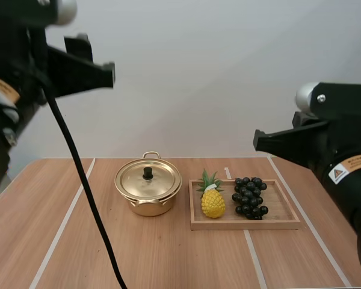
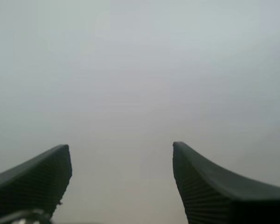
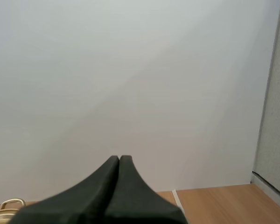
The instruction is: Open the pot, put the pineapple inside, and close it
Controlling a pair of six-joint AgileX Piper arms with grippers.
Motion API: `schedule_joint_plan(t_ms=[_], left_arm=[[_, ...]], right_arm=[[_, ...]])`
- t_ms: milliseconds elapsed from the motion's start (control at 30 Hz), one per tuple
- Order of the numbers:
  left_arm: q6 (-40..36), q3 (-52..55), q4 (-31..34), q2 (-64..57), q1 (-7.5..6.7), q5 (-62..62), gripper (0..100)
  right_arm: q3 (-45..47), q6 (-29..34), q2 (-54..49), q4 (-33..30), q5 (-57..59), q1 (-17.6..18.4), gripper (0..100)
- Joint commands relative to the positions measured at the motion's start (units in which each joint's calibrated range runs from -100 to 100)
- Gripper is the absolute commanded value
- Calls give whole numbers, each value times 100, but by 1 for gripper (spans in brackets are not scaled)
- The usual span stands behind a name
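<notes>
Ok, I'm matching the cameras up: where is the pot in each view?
High view: pot on the table, left of the tray.
Left wrist view: open left gripper against plain grey.
Right wrist view: pot handle beside the shut right gripper.
Shared landmark: the table's white stripe behind the tray and past the right gripper.

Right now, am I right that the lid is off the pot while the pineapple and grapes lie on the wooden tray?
Not quite: the high view shows the lid on the pot, not off it. The pineapple and grapes do lie on the wooden tray.
</notes>
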Motion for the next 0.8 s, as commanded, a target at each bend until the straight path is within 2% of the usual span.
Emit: schedule_joint_plan(t_ms=[0, 133, 267, 433, 600, 700, 733, 767], left_arm=[[-120, -586, -163, 179, 4, -39, 100], [-133, -1105, -163, 310, 4, 110, 100], [-133, -1194, -148, 453, 4, 259, 100], [93, -1253, -99, 898, 4, -24, 100], [94, -1397, -138, 1366, 4, 778, 100], [94, -1397, -186, 1460, 4, 954, 100], [94, -1397, -186, 1460, 4, 998, 100], [94, -1397, -186, 1460, 4, 1017, 100]], right_arm=[[-498, -39, 310, 11, -241, 13, 0], [-1120, -39, 739, -103, -575, 13, 0], [-1690, -39, 1065, -103, 609, 13, 0], [-1755, -71, 1280, -78, 1496, 13, 0], [-1755, -868, 1390, -78, 1560, 13, 0], [-1755, -974, 1402, -78, 1990, -29, 0], [-1755, -983, 1402, -78, 2205, -58, 2], [-1755, -985, 1402, -78, 2343, -78, 10]])
